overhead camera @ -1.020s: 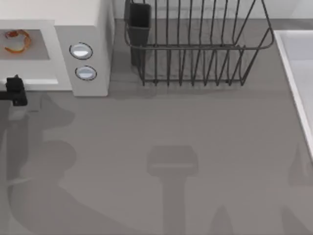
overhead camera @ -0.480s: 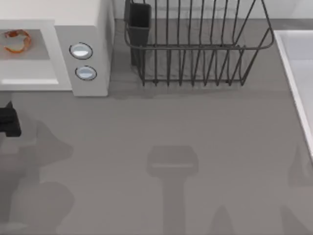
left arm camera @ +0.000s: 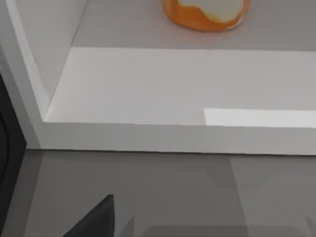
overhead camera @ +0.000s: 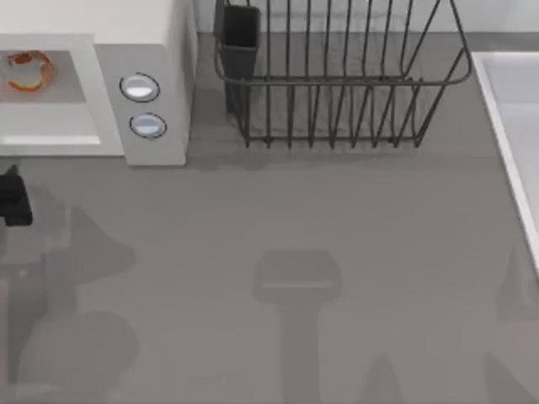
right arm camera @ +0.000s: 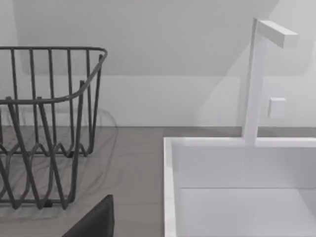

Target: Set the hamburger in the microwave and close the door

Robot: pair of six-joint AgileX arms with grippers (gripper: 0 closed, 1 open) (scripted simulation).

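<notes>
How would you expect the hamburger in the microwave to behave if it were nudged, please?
The hamburger looks small and rounded, so it is probably light and would likely slide on the smooth floor of the microwave rather than tip. Its soft-looking bun may squash under a firm pinch.

Orange-and-cream hamburger (overhead camera: 28, 70) inside open white microwave (overhead camera: 143, 50) cavity.
</notes>
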